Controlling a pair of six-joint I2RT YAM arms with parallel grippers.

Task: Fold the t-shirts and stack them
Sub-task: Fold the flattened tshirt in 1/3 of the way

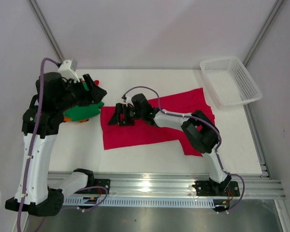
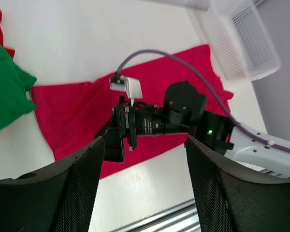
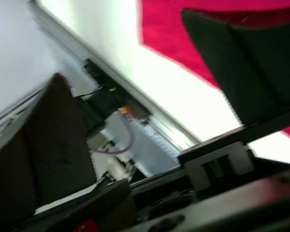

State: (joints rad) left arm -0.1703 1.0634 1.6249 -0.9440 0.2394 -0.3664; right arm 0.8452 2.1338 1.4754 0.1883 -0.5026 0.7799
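A crimson t-shirt [image 1: 135, 135] lies spread flat across the middle of the table. My right gripper [image 1: 117, 117] hovers open over its left edge, empty; the blurred right wrist view shows its fingers [image 3: 237, 63] wide apart with crimson cloth [image 3: 174, 34] beyond. At the left lies a folded green t-shirt [image 1: 82, 112] on an orange one [image 1: 67, 118], with a bit of red cloth [image 1: 97, 83] behind. My left gripper [image 1: 95, 91] hangs open above the green t-shirt [image 2: 5, 92]. Its fingers [image 2: 72, 188] hold nothing, and the crimson t-shirt [image 2: 77, 116] shows past them.
A white mesh basket [image 1: 230, 79] stands at the back right corner, also seen in the left wrist view as the basket [image 2: 241, 38]. A metal rail [image 1: 159, 186] runs along the near table edge. The right arm's forearm [image 1: 174, 118] lies over the crimson shirt.
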